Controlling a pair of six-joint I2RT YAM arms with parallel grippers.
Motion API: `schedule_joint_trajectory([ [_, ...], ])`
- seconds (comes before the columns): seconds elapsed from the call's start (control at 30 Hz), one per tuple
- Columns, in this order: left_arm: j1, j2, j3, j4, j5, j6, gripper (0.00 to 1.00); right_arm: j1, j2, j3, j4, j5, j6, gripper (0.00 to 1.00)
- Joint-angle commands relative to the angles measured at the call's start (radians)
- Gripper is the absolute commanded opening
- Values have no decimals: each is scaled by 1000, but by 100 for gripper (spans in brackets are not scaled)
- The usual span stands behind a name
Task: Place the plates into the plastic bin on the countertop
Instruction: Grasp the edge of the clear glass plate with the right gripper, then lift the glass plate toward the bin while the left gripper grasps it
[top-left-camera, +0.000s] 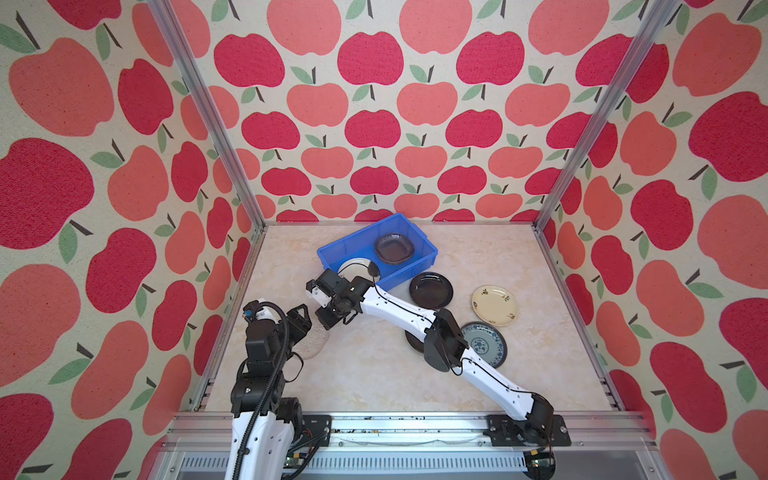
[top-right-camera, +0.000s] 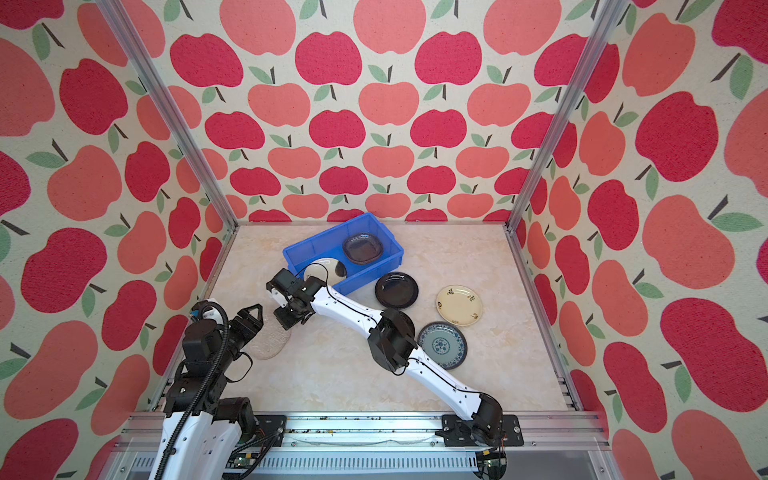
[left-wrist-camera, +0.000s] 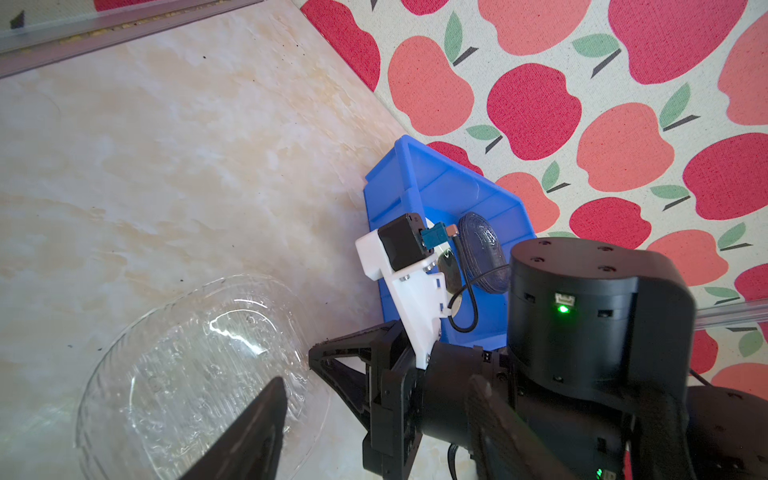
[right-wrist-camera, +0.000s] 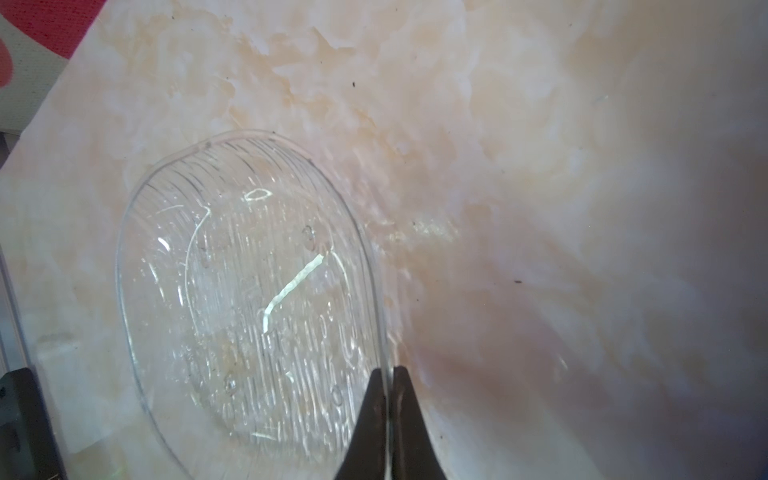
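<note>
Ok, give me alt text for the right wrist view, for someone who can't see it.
The right gripper is shut on the rim of a clear ribbed glass plate, the thin edge pinched between its two black fingertips. The plate lies over the beige marble-patterned countertop; whether it is lifted cannot be told.

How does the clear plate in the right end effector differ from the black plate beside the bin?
The clear plate is see-through and ribbed; the black plate is opaque and glossy. The clear plate's rim is pinched in the shut right end effector; nothing grips the black plate. The clear plate lies by the left arm; the black plate lies by the near wall of the blue bin. Both are outside the bin.
</note>
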Motion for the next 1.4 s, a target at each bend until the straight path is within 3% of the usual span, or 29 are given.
schedule_joint_trajectory([
  [0.0,8,35,3,57,41,25,71,1,-69,-41,-14,20,-3,0],
  [0.23,11,172,108,140,81,66,70,1,-208,-118,-65,40,-26,0],
  [0.47,11,345,292,170,116,131,70,-23,-426,-359,-62,76,-41,0],
  [0.73,5,509,392,273,227,127,68,-171,-659,-634,50,70,55,0],
  [1.0,-73,564,354,363,290,123,65,-320,-715,-659,61,59,74,0],
  [1.37,-195,667,283,518,314,75,52,-436,-674,-607,105,-103,145,0],
])
